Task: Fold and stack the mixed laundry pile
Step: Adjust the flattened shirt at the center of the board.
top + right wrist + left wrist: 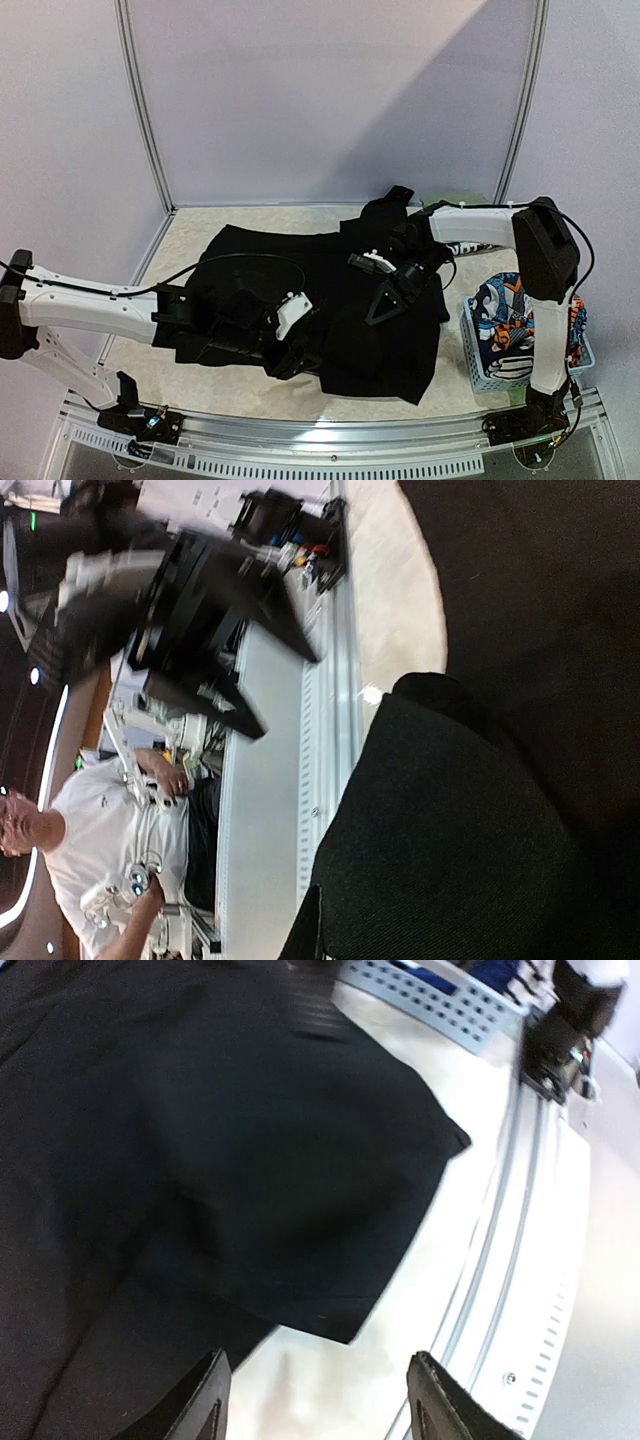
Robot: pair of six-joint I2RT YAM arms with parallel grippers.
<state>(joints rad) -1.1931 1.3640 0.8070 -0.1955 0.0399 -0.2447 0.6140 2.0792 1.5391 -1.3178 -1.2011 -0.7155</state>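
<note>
A large plain black garment [330, 300] of the laundry pile lies spread across the middle of the table. My right gripper [385, 300] moves above its right half, shut on a fold of the black garment [480, 830], which bulges up and hides the jaws in the right wrist view. Over the garment's near edge, my left gripper [285, 345] stands open. In the left wrist view its fingers [205, 1405] straddle bare table just short of a hem corner of the black garment [345, 1325]. An orange-blue-white cartoon-print garment [505, 310] sits in the basket.
The pale blue lattice basket [480, 365] stands at the table's right near corner, next to the right arm's base. A folded olive-green cloth [462, 198] lies at the back right. The metal front rail [520, 1260] runs close to the left gripper. A person sits beyond the table's front edge.
</note>
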